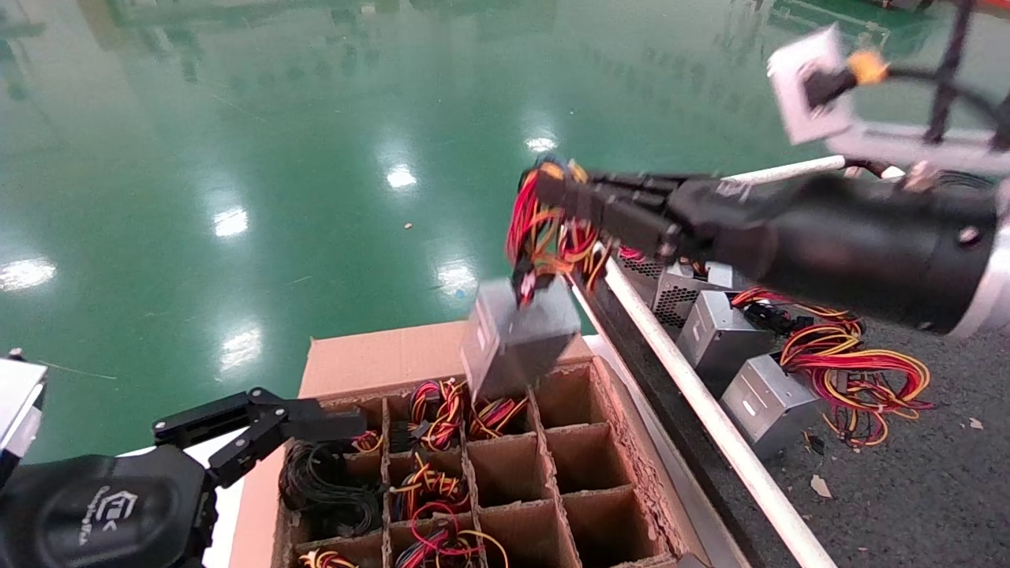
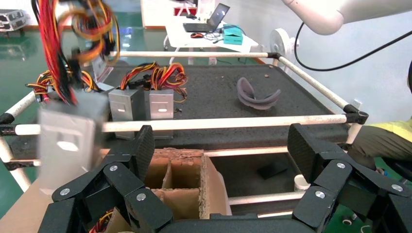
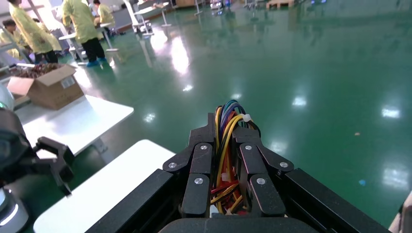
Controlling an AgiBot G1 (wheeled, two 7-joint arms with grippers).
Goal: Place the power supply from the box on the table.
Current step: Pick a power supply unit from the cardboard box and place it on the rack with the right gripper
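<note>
The right end effector (image 1: 552,207) is clamped on the wire bundle (image 1: 544,229) of the power supply (image 1: 517,335), its fingers (image 3: 199,174) closed tight on the wires. The metal case hangs from the bundle in the air, tilted, above the far row of cells of the box (image 1: 505,473) and just short of the worktop (image 1: 931,489). It touches neither the dividers nor the white rail (image 1: 710,410) that edges the worktop on the box side. The rail runs close along the box's right wall, with only a narrow gap between them.

Past the rail, three more units (image 1: 722,335) with their wires lie near that edge at the worktop's far end; the surface nearer the robot is felt with a grey curved object and a few scraps. In the box, the right-hand columns of cells stand open, while the left and middle columns hold wires.

The left end effector (image 1: 260,430) hovers by the box's far left corner, its fingers (image 2: 141,148) spread wide and holding nothing.
</note>
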